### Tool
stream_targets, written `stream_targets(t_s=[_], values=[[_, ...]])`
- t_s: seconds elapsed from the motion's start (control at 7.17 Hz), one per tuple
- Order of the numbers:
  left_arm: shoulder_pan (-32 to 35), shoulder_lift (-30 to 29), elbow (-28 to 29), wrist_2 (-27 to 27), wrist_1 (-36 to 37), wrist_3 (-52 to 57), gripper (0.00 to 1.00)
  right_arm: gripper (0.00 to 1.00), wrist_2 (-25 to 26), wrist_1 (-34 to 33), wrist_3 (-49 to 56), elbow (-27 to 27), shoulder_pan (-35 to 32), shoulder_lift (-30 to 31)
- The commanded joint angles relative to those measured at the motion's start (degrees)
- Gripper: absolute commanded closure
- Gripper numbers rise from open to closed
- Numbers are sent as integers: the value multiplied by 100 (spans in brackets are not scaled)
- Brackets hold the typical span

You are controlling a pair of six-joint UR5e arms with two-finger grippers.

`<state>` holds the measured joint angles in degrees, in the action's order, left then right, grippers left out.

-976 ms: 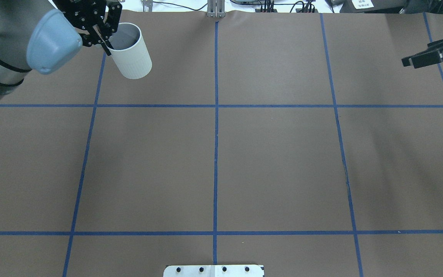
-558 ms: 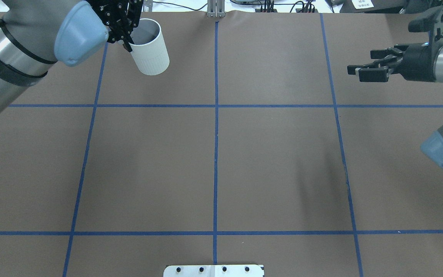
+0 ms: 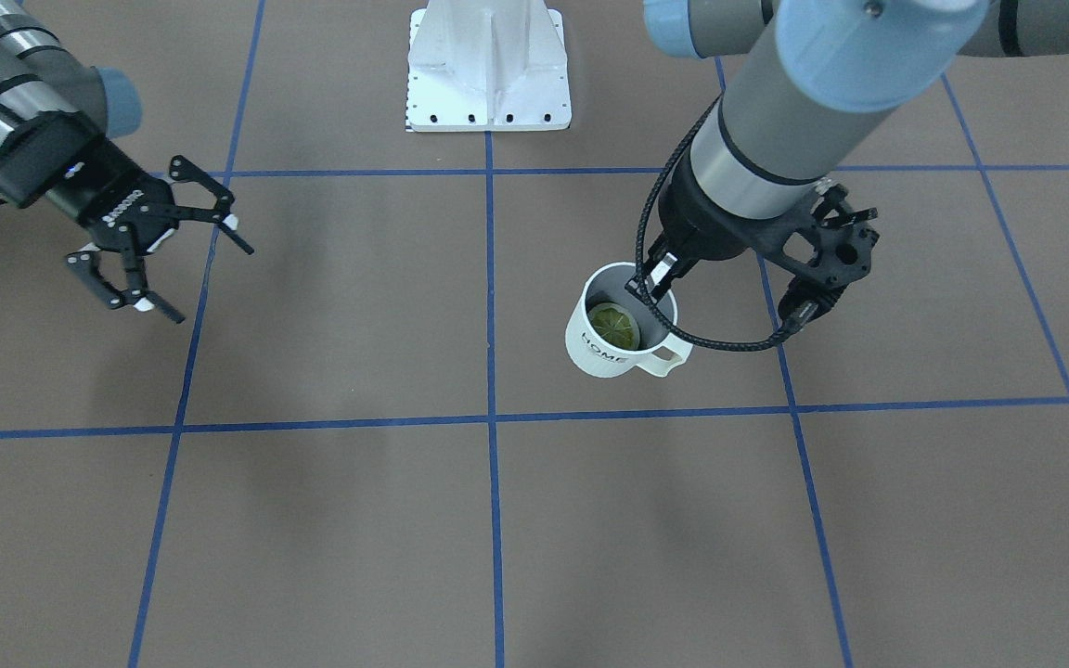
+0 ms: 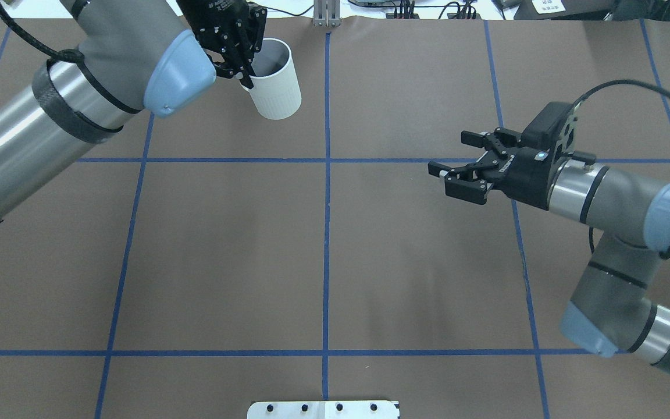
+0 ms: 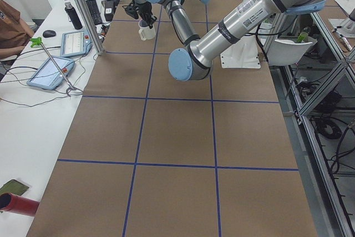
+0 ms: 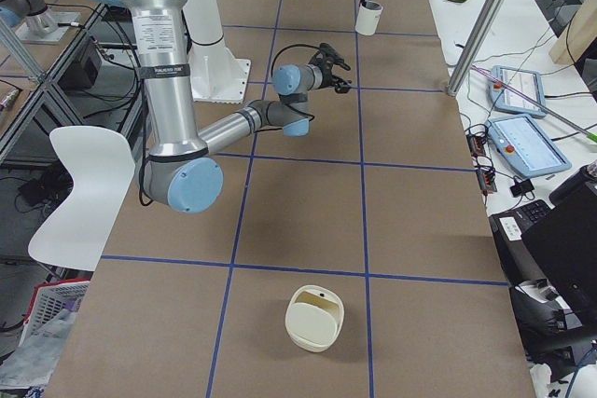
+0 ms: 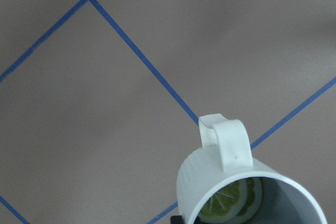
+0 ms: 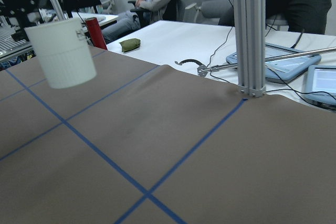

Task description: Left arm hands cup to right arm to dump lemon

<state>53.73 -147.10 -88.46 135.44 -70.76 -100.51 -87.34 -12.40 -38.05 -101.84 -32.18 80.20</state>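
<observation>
While the left gripper (image 3: 657,278) is clamped on the rim of the cup (image 3: 601,345), one finger inside and one outside, the cup hangs slightly tilted above the brown table (image 3: 358,520) (its handle points away from the robot). The lemon (image 3: 613,325) lies at its bottom. The right gripper (image 3: 212,285) hovers well apart from the cup, its jaws spread wide and holding nothing.

Left arm (image 4: 79,99): reaches out to 11 o'clock, wrist turned down.
Left pincer (image 3: 660,278): clamped on the cup (image 3: 595,345) rim.
Right arm (image 4: 602,198): enters from 4 o'clock, wrist level.
Right pincer (image 3: 205,278): spread wide, empty, pointing toward 10 o'clock.
</observation>
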Motion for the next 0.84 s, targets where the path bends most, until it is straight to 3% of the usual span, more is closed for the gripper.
stream_targets(t_s=[0.0,0.7], values=[[-170,-362,303,0,-87,-232,100,1,622,-182,454,-3,713,-206],[-714,-768,813,-53,-131,-118,100,1,631,-720,685,6,749,-488]])
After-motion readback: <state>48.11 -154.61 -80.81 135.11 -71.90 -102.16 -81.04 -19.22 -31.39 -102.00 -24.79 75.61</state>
